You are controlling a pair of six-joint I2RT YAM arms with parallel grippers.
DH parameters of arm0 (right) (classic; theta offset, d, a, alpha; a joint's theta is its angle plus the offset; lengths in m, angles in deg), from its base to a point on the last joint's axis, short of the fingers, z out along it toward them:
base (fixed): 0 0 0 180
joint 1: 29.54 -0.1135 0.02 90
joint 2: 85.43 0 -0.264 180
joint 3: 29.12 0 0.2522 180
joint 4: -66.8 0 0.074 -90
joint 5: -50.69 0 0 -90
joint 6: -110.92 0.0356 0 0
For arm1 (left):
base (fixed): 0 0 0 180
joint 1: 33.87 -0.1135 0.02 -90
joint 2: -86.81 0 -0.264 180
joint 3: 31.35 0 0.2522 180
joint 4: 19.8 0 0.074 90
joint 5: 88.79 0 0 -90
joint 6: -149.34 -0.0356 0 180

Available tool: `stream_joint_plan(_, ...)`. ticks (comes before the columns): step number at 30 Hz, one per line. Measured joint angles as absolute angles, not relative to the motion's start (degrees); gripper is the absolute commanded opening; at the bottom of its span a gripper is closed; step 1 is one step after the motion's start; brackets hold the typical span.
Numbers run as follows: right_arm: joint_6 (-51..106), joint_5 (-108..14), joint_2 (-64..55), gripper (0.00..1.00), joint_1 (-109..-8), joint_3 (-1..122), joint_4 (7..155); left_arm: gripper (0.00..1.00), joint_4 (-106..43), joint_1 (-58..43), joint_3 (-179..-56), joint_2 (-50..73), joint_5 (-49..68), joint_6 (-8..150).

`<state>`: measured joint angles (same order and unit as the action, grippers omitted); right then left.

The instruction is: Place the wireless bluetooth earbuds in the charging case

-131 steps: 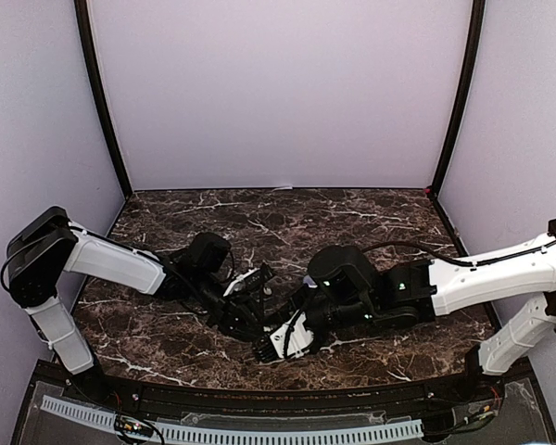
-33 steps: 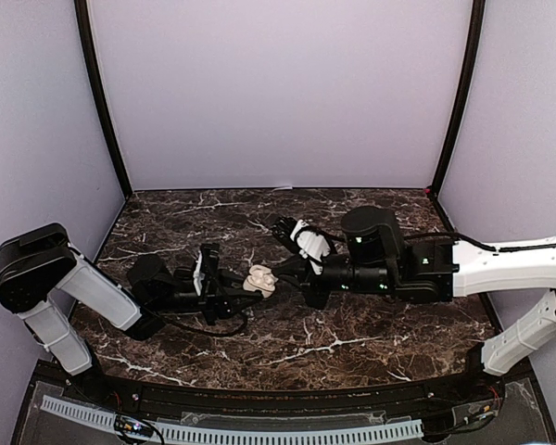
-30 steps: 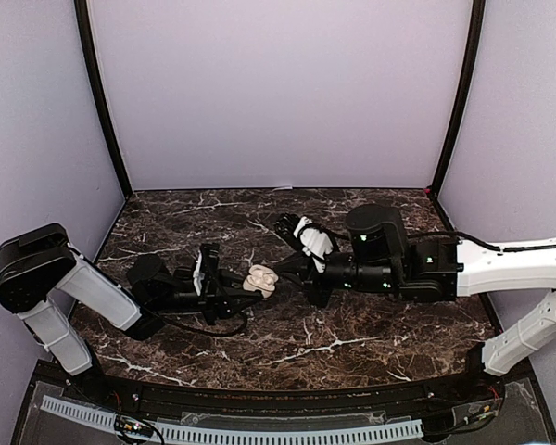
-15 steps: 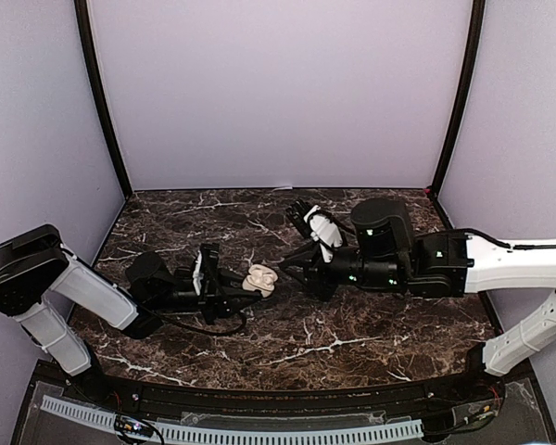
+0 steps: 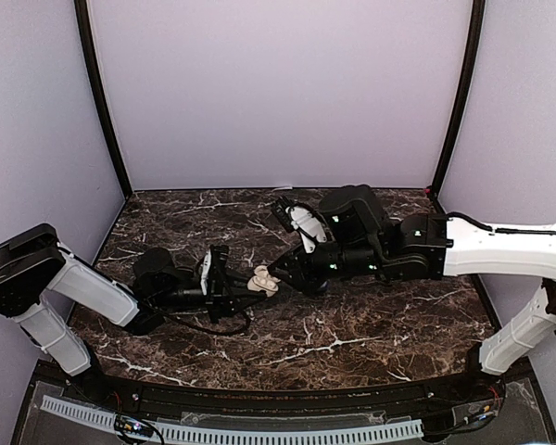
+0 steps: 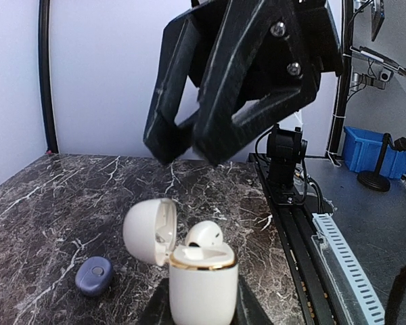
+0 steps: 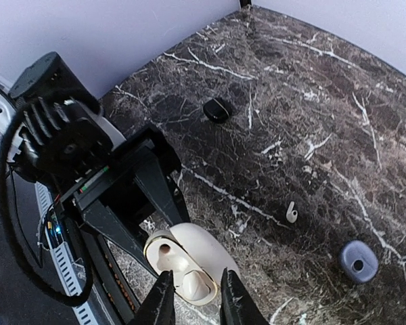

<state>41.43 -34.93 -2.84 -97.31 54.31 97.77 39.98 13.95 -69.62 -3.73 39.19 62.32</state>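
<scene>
We see the left pincer (image 5: pixel 236 286) held well above the bench (image 5: pixel 352 334). It is pressed together on the cream charging case (image 6: pixel 203 288) and holds it upright. The lid of the case is tipped open to one side.

A white earbud (image 6: pixel 204 234) sits in the top of the case. Part of it pokes up above the gold rim.

The right pincer (image 6: pixel 189 143) hangs just above the case, pointing down at the earbud. Its two fingers are spread a little, and we see a gap between them. It pinches nothing. In the right wrist view the fingertips stand on either side of the earbud, but in the left wrist view they are above it, not touching.

More things lie on the bench, away from the case. There is a small stemmed earbud (image 7: pixel 291 212), white, lying on its own. Near it is a blue oval thing (image 7: pixel 357 261). Farther off is a black thing (image 7: pixel 218 109), and we cannot tell what it is.
</scene>
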Motion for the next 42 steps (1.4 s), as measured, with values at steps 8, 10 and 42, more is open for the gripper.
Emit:
stream_joint_plan(8, 43.51, -36.94, -1.42, 0.18, -96.13, 54.31, 100.77, 0.00, 39.57, 14.06, -69.62, -3.12, 38.64, 61.63)
stream_joint_plan(10, 43.55, -36.92, -1.51, 0.18, -96.13, 54.25, 100.83, 0.00, 39.63, 14.06, -69.54, -3.09, 38.53, 61.69)
stream_joint_plan(42, 28.10, -33.16, 15.39, 0.47, -92.11, 25.79, 47.85, 0.00, 17.10, 0.72, -61.06, 20.93, 30.25, 72.71)
